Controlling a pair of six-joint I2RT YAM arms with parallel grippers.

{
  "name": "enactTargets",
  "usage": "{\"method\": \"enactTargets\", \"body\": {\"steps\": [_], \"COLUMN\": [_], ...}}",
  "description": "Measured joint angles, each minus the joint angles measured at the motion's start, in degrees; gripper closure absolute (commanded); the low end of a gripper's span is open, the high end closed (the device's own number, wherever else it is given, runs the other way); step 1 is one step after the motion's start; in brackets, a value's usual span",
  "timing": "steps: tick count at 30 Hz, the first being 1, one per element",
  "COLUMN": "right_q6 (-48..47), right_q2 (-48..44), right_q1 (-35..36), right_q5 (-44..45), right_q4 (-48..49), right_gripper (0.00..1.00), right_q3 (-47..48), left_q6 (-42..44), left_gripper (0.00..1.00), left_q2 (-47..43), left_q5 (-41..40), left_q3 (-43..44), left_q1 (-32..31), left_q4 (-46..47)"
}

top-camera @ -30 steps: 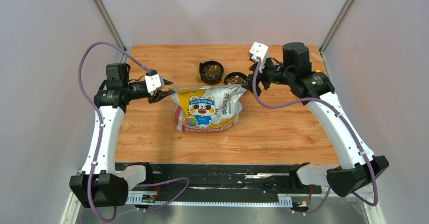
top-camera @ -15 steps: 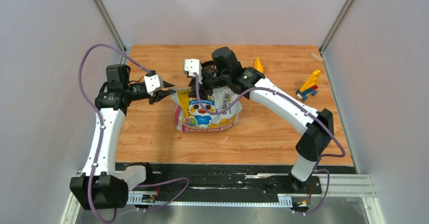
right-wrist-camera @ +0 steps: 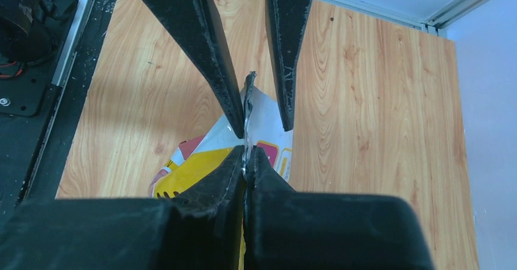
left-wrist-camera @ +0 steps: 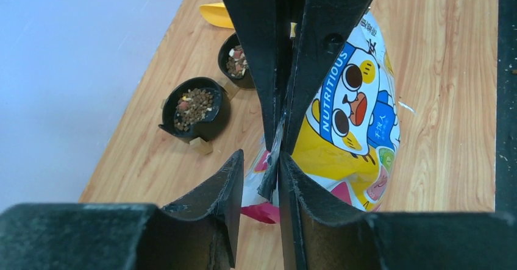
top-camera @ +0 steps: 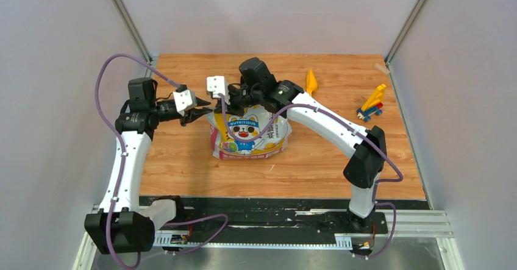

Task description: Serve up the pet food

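Note:
The pet food (left-wrist-camera: 194,105) is brown kibble lying in two black bowls (left-wrist-camera: 210,124), seen in the left wrist view; the right arm hides them from above. The glossy cartoon-printed bag (top-camera: 250,137) stands mid-table. My right gripper (right-wrist-camera: 247,151) is shut on the bag's thin top edge (right-wrist-camera: 249,99) near its left corner. My left gripper (left-wrist-camera: 259,157) faces it from the left. Its jaws are apart, and the same corner of the bag lies between them, against the right-hand finger (left-wrist-camera: 299,191). In the top view the two grippers (top-camera: 204,113) (top-camera: 228,108) nearly meet.
A yellow scoop (top-camera: 311,81) lies at the back, right of the bag. A small stack of coloured toy blocks (top-camera: 372,105) sits near the right edge of the wooden table (top-camera: 183,160). The right arm spans across the bag's top.
The right arm swung from the table's back right over to the bag's top left corner and shut on its edge. The left gripper held its place and narrowed slightly.

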Motion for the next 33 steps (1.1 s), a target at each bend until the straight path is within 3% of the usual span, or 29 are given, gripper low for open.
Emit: {"method": "enactTargets", "body": {"steps": [3, 4, 15, 33], "right_q6": [-0.7, -0.9, -5.8, -4.5], "right_q2": [0.0, 0.0, -1.7, -23.7], "right_q1": [0.2, 0.2, 1.4, -5.2], "right_q5": [0.6, 1.1, 7.2, 13.9], "right_q4": [-0.4, -0.5, -0.2, -1.0], "right_gripper": [1.0, 1.0, 1.0, 1.0], "right_q3": [0.4, 0.5, -1.9, -23.9], "left_q6": [-0.4, -0.3, 3.0, 4.2], "left_gripper": [0.97, 0.99, 1.0, 1.0], "left_q2": [0.0, 0.0, -0.4, -5.7], "left_q5": [0.2, 0.3, -0.5, -1.9], "left_q3": [0.0, -0.1, -0.1, -2.3], "left_q1": [0.0, 0.0, -0.3, -0.9], "left_q4": [0.1, -0.1, -2.3, -3.4]}}
